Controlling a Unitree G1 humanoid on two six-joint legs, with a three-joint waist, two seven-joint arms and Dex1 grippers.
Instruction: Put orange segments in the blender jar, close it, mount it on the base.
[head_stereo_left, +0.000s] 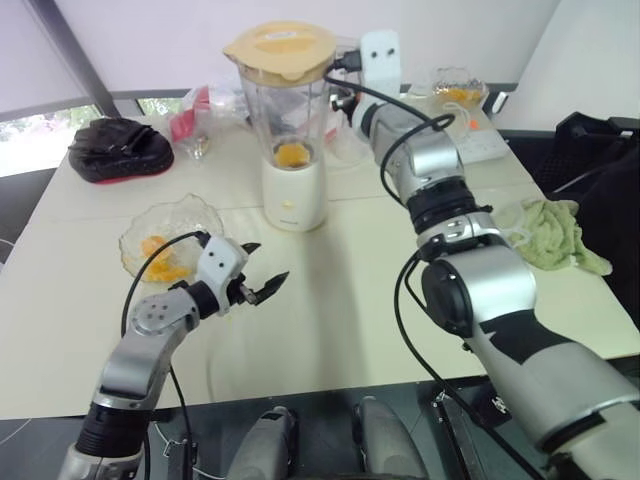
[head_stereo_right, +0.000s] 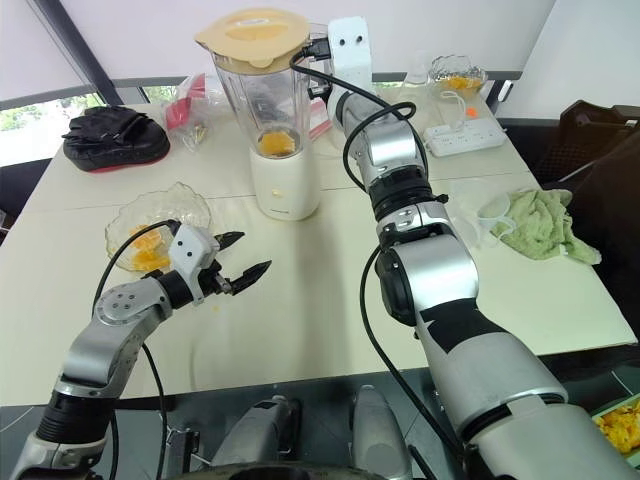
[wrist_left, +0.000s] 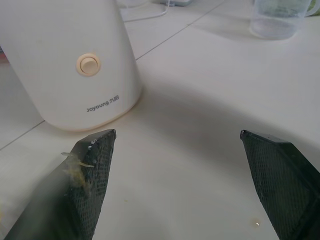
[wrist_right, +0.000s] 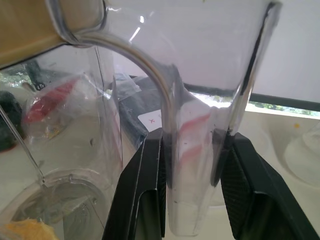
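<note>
The blender jar (head_stereo_left: 285, 110) stands upright on the cream base (head_stereo_left: 294, 195) at the middle of the table, with a cream-yellow lid (head_stereo_left: 280, 48) on its rim. Orange segments (head_stereo_left: 292, 154) lie at the jar's bottom. More orange pieces (head_stereo_left: 160, 255) sit in a scalloped glass bowl (head_stereo_left: 195, 215) to the left. My right gripper (wrist_right: 195, 145) reaches level to the jar's far right side, its two fingers opening around the clear handle (wrist_right: 200, 200). My left gripper (head_stereo_left: 268, 262) hovers open and empty above the table near the bowl, pointing toward the base (wrist_left: 75, 75); fruit pulp clings to one fingertip (wrist_left: 80, 170).
A black bag (head_stereo_left: 120, 148) lies at the back left beside a plastic bag with red contents (head_stereo_left: 190, 115). At the right are a green cloth (head_stereo_left: 555, 232), a clear cup (head_stereo_right: 490, 215) and a power strip (head_stereo_left: 480, 145). A second glass bowl (head_stereo_left: 458, 92) stands at the back right.
</note>
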